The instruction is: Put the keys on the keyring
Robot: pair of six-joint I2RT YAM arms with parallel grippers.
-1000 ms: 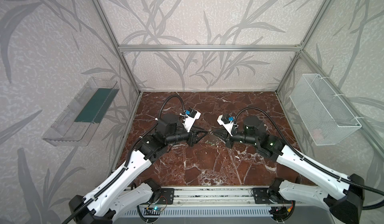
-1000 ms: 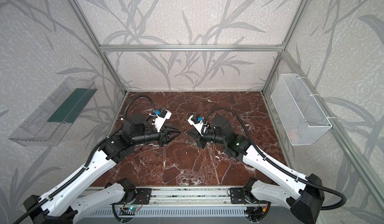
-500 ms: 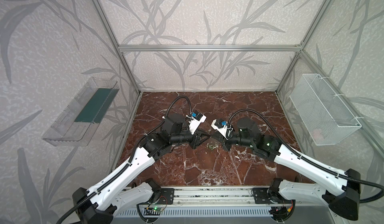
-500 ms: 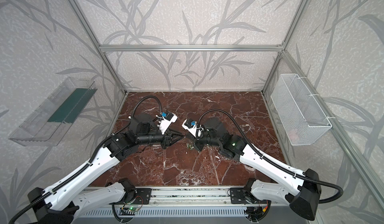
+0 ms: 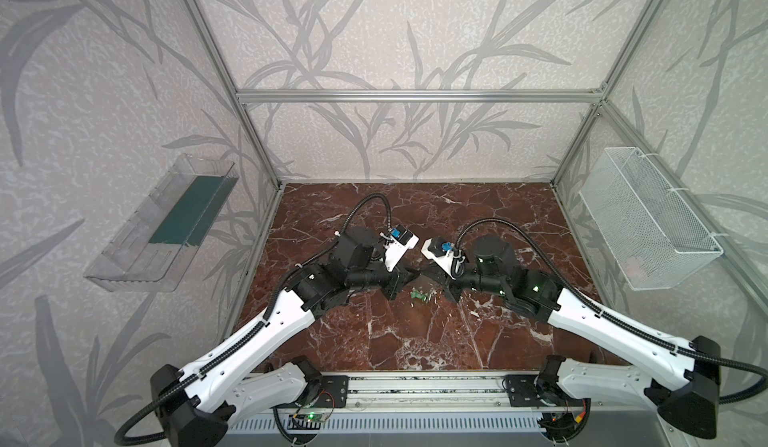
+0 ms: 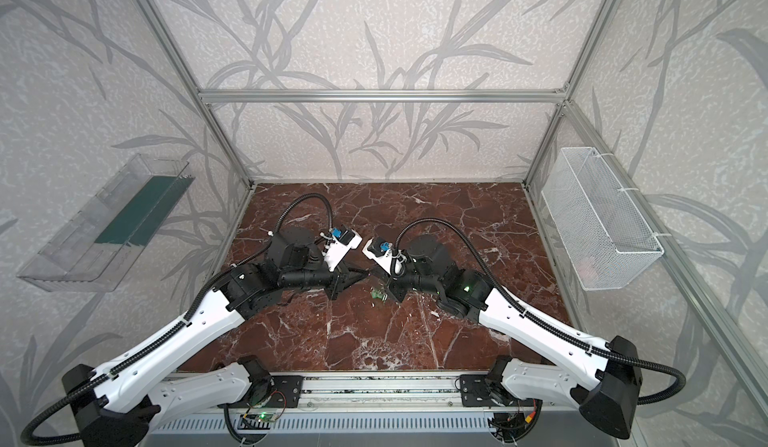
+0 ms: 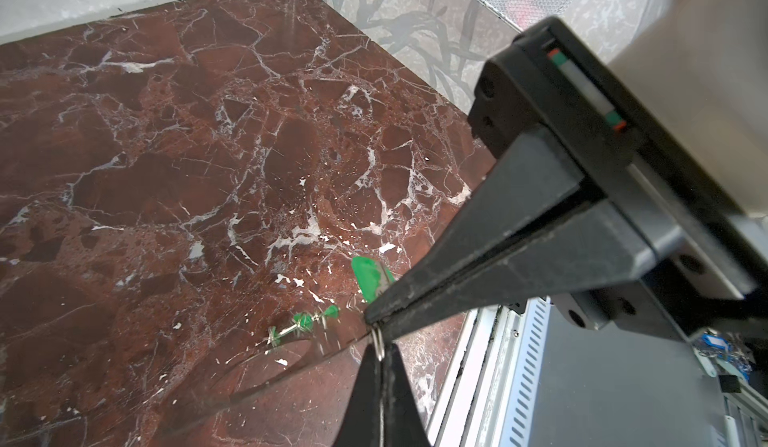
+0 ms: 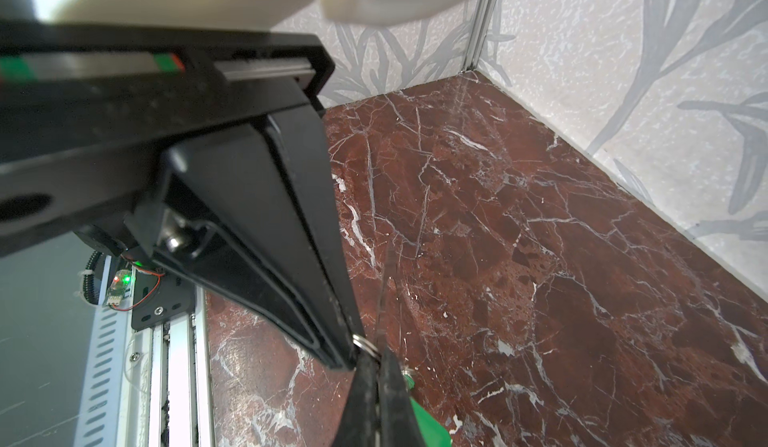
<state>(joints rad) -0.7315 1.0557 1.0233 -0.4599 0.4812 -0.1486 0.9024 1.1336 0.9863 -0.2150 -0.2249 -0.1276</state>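
ok so closest in, on the base rail (image 5: 415, 391) side of the keyring (image 7: 377, 343), you've got the keys (image 5: 420, 295): green tags + silver bits, bunched just beside the ring. One green tag (image 7: 371, 275) shows right behind the right gripper tip in the left wrist view. Can't tell if it's already hung on the ring or just lying on the marble floor (image 5: 415, 341) under it

Then the ring itself: small silver wire loop, pinched from both sides. Right gripper (image 8: 353, 359) is clamped tight on one side of it. Left gripper has its fingers squeezed together on the other side, the two tips nearly meeting w/ the ring between

Imo the step in hand is prying the coils apart so a key can slide on. How I'd do it:
- treat the right grip as the anchor, move only the left
- tiny moves, bc a thin wire in flat pads will prob pop out if you yank
- spread the coils sideways, don't stretch the loop
- go by the wrist views, the ring's too small to read in both top views

Past the ring it's just floor to the back wall. The mesh basket (image 5: 648, 233) & clear tray (image 5: 166, 233) hang on the side walls, well apart from the ring and, I reckon, no part of this step
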